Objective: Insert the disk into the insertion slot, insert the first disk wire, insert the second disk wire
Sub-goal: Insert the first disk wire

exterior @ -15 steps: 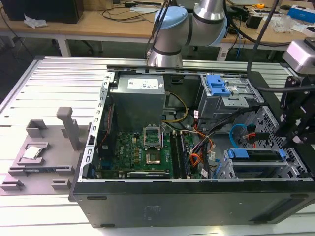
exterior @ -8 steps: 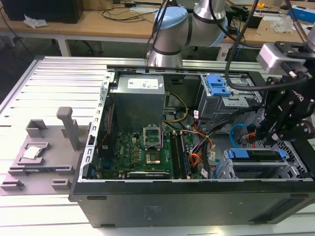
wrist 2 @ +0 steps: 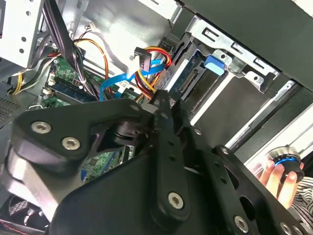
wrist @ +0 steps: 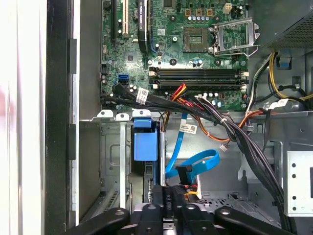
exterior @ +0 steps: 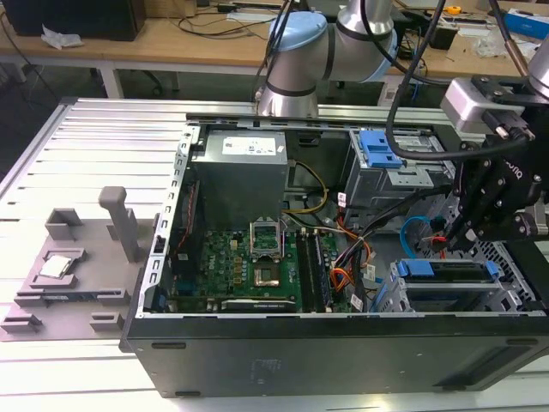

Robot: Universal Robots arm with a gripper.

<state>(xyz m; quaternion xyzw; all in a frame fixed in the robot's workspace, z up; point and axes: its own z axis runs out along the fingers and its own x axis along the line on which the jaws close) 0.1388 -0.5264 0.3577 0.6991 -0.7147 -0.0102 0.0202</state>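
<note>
Progress: one step of three is judged complete. In the exterior view the disk (exterior: pixel 446 269) lies seated in the insertion slot (exterior: pixel 393 297), at about four o'clock of the open case (exterior: pixel 300 360). Its blue carrier sits flush across the mouth of the silver cage. The first wrist view shows the disk (wrist: pixel 145 143) home between the cage walls.

Wires: neither is judged connected. In the second wrist view the rear edge of the disk (wrist 2: pixel 191 81) shows a bare socket. The black power connector (wrist 2: pixel 142 55), with red, yellow and orange leads, hangs free near that edge but apart from it. The blue data cable (wrist 2: pixel 115 83) loops loose beside it. The exterior view places this data cable (exterior: pixel 414 233) at the disk's eleven o'clock.

Gripper (exterior: pixel 453 237): poised just above the disk, at its twelve o'clock, among these leads. The wrist views show the gripper (wrist 2: pixel 160 102) (wrist: pixel 167 192) with jaws drawn close together and its tip at the wire bundle. Whether a lead is pinched between them cannot be confirmed.

Other: a person's hand (wrist 2: pixel 279 177) rests on a round control (wrist 2: pixel 286 159). The blue latch (exterior: pixel 378 148), on the grey cage at one o'clock of the case, is not involved.
</note>
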